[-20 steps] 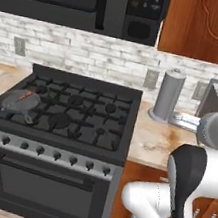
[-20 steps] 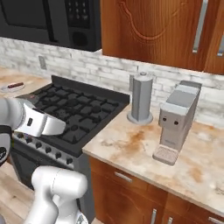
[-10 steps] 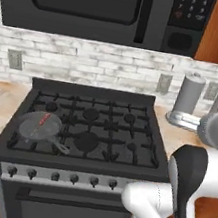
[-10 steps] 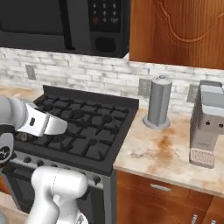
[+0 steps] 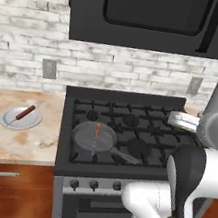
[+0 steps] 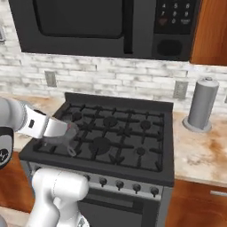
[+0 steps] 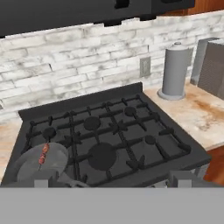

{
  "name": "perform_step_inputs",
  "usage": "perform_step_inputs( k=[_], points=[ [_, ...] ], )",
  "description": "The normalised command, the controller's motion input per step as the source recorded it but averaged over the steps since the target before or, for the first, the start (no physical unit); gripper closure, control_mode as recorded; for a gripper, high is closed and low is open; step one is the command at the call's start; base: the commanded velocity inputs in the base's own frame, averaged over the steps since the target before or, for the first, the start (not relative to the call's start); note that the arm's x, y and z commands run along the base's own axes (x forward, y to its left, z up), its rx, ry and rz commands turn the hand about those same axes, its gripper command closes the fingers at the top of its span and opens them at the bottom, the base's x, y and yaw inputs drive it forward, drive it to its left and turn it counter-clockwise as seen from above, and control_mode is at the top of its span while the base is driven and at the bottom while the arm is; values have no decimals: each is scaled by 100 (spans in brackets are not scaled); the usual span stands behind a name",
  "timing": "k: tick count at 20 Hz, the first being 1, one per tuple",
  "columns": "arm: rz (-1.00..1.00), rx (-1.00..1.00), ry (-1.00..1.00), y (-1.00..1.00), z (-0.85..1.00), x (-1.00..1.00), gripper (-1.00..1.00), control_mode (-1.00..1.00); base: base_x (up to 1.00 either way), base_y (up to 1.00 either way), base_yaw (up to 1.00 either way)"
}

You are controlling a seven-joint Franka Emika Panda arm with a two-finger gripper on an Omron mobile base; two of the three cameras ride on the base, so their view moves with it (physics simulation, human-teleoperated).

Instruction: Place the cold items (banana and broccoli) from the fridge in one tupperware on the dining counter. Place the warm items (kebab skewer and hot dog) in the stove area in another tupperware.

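The robot faces the stove (image 5: 127, 134), gripper spread wide and empty. The skewer (image 5: 97, 129) lies in a pan (image 5: 94, 138) on the front-left burner; what looks like the hot dog (image 5: 25, 112) rests on a plate (image 5: 20, 118) nearby. Next, reaching down for the skewer.

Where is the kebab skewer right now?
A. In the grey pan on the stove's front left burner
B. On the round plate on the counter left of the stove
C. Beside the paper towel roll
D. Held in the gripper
A. The kebab skewer lies inside the grey pan on the stove; the round plate carries the hot dog instead.
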Motion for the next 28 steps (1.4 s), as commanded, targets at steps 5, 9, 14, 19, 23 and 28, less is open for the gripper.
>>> perform_step_inputs(
  k=[5,9,14,19,23,28],
  points=[
    [0,0,0,0,0,0,-100,100,2,100,-22],
    [0,0,0,0,0,0,-100,100,39,84,-35],
    [0,0,0,0,0,0,-100,100,54,81,-43],
    [0,0,0,0,0,0,-100,100,3,73,-5],
    [0,0,0,0,0,0,-100,100,-4,33,67],
    [0,0,0,0,0,0,-100,100,61,19,53]
  ],
)
